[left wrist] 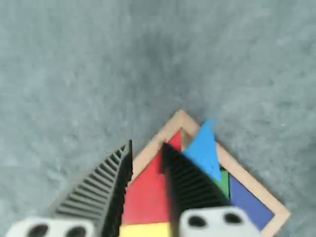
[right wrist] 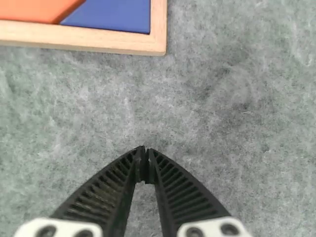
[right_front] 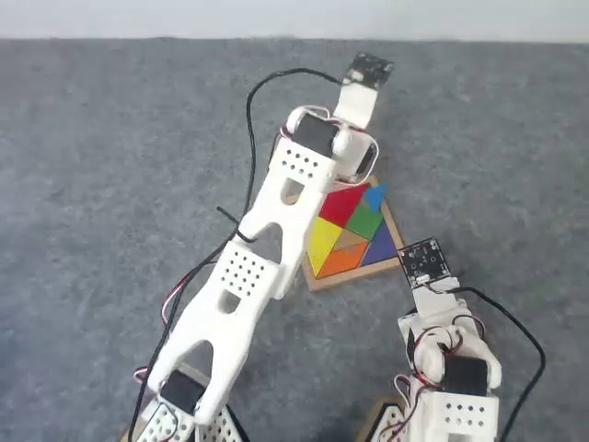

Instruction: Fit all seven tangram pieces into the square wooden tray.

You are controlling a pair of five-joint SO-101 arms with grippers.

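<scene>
Your left arm [right_front: 267,249] stretches across to the tray's far corner. The left gripper [left wrist: 146,148] hangs there released, jaws spread above the red triangle [left wrist: 148,197] and holding nothing. That stance reads as a nudging position. The light-blue triangle [left wrist: 205,148] lies just beside 1 finger [left wrist: 187,182], skewed, with its tip riding over the rim of the tray [left wrist: 180,116] rather than flat inside. I judge this to be the piece not yet seated, so you would probably push or re-grip it toward the tray's centre.

Inside the tray, the yellow piece [right_front: 322,241], the orange piece [right_front: 342,260], the green piece [right_front: 365,224] and the dark-blue piece [right_front: 379,250] lie flush against one another, which suggests they are already home.

Your right arm [right_front: 451,368] sits back from the tray's near corner. The right gripper [right wrist: 145,154] is clenched on nothing above the grey carpet [right wrist: 237,98], likely parked to leave room for the left arm.

Some things are hard to make out. From above, the left arm's wrist covers the tray's far side and part of the red triangle. You can count 6 colours, and the 7th piece is either hidden there or too small to separate. You cannot tell whether the finger touches the light-blue triangle. From the right wrist, the tray is cut off beyond its near corner.
</scene>
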